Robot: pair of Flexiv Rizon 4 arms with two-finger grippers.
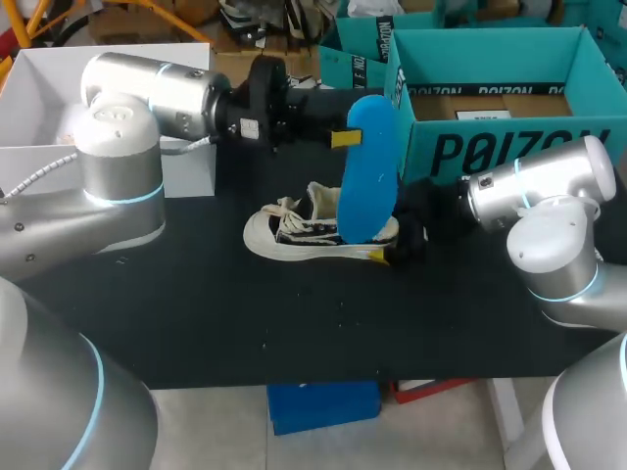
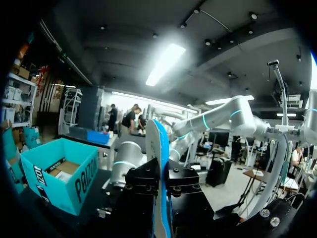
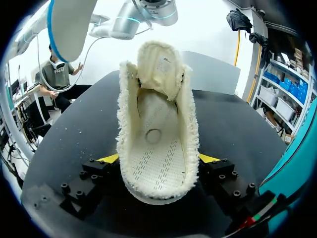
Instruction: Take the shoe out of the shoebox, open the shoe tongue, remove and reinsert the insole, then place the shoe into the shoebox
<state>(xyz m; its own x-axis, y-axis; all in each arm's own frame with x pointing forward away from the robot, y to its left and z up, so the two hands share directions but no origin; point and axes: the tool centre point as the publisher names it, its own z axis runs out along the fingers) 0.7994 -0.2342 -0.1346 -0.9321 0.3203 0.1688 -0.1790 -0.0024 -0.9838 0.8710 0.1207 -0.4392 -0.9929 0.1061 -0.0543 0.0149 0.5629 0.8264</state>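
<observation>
Over the black table (image 1: 196,313), in the head view, the left gripper (image 1: 345,139) is clamped on the blue insole (image 1: 370,166) and holds it upright, toe end down, above the shoe (image 1: 313,230). The shoe lies on the table in front of the teal shoebox (image 1: 490,152). The right gripper (image 1: 390,253) sits at its heel end. A white box (image 1: 39,98) stands at the far left.

From the left wrist, the insole (image 2: 161,148) shows edge-on, pinched between both black fingers (image 2: 146,178). The shoebox (image 2: 84,183) stands off to one side, well apart.

From the right wrist, the shoe (image 3: 158,144) faces the camera heel-first with its opening wide and the tongue folded forward. Both yellow fingertips (image 3: 110,158) press its sides, so this gripper grasps the heel. The footbed inside is bare. The insole (image 3: 72,25) hangs above and to one side, clear of the opening.

My judgement is that reinsertion comes next, and it carries several risks. The insole hangs off-line from the opening, so a straight descent could land its toe on the frayed collar or the tongue and buckle it. Pushing hard could drag the shoe out of the heel grip, since only two fingertips steady it. The tongue could also flop back and block the way.
</observation>
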